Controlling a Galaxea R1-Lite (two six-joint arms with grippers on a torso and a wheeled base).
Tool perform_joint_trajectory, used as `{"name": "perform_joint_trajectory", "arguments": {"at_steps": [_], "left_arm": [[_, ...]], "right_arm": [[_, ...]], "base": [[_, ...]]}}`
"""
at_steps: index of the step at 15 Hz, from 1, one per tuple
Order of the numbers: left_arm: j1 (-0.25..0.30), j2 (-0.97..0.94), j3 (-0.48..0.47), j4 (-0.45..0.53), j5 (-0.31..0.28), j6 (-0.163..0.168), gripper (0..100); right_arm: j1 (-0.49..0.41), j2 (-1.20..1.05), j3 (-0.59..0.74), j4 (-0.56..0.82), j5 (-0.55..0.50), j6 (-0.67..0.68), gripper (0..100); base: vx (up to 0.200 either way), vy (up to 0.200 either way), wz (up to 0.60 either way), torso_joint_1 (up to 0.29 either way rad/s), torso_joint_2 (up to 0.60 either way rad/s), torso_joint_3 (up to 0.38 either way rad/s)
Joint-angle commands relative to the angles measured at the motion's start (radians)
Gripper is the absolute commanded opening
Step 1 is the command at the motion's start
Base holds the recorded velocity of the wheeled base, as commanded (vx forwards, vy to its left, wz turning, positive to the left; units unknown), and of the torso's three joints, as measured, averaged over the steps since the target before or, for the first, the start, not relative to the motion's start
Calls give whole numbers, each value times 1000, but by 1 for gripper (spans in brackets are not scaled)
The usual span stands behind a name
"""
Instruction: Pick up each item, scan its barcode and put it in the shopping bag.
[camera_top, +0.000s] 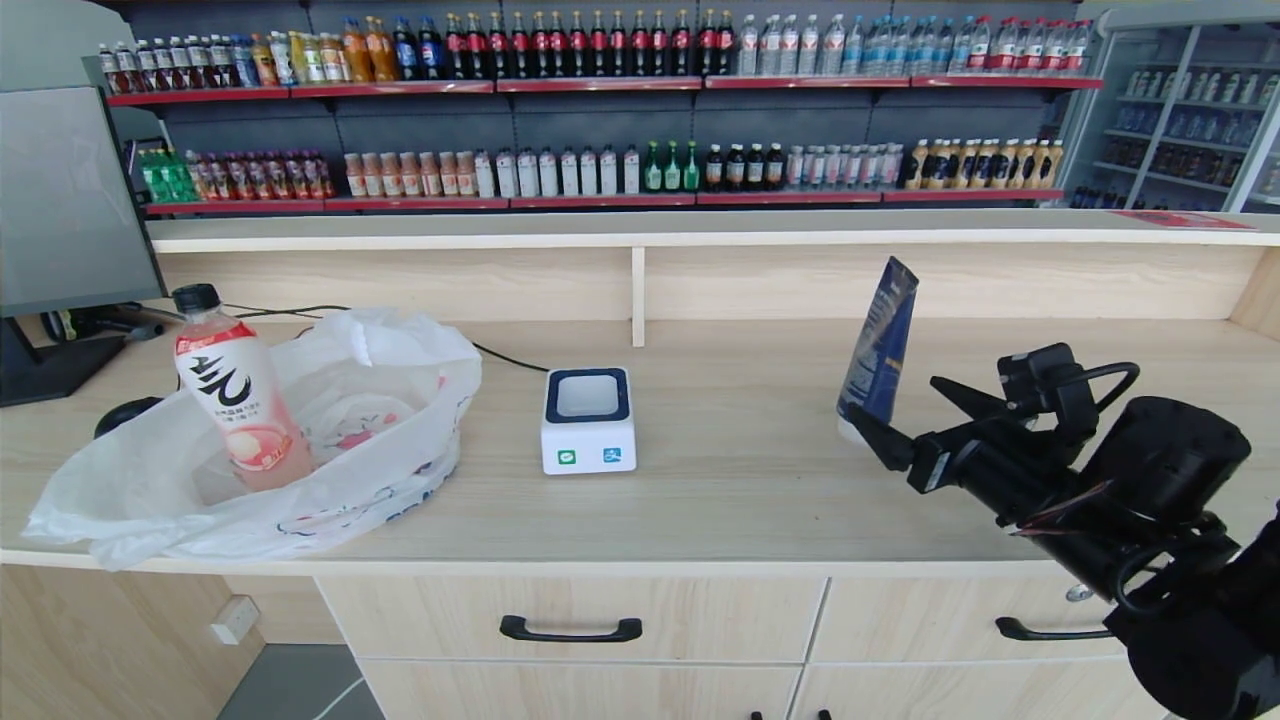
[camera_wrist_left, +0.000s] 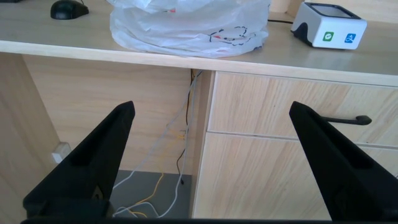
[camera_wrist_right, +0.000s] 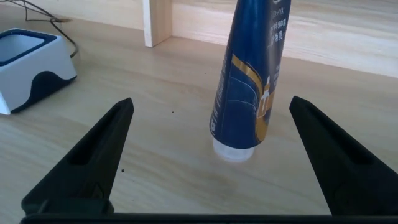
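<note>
A blue tube (camera_top: 880, 345) stands upright on its white cap on the counter's right side; the right wrist view shows the tube (camera_wrist_right: 249, 93) just ahead of my fingers. My right gripper (camera_top: 905, 415) is open, level with the tube's base and a little short of it. A pink drink bottle (camera_top: 238, 390) stands inside the white shopping bag (camera_top: 400, 400) at the left. The white barcode scanner (camera_top: 589, 419) sits mid-counter. My left gripper (camera_wrist_left: 211, 162) hangs open below the counter's front edge, facing the cabinet under the bag (camera_wrist_left: 186, 28).
A monitor on a stand (camera_top: 60, 220) and a black mouse (camera_top: 125, 412) occupy the far left. A raised wooden ledge (camera_top: 700, 240) runs behind the counter, with shelves of bottles beyond. Drawers with black handles (camera_top: 570, 629) lie below. Bare counter lies between scanner and tube.
</note>
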Motion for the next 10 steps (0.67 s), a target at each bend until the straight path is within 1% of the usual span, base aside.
{"name": "perform_joint_trajectory", "arguments": {"at_steps": [1,3,7,8,10], "left_arm": [[1,0,0,0,0,-1,100],[1,0,0,0,0,-1,100],[1,0,0,0,0,-1,100],[1,0,0,0,0,-1,100],[1,0,0,0,0,-3,100]], "right_arm": [[50,64,-39,-1,-55,40,100],[60,111,-91,-1,-115,85,100],[54,173,-198,-1,-164,89,100],[51,176,-205,-1,-185,89,100],[45,182,-223,-1,-195,91,100]], "base": [[0,0,0,0,0,0],[0,0,0,0,0,0],[0,0,0,0,0,0],[0,0,0,0,0,0],[0,0,0,0,0,0]]}}
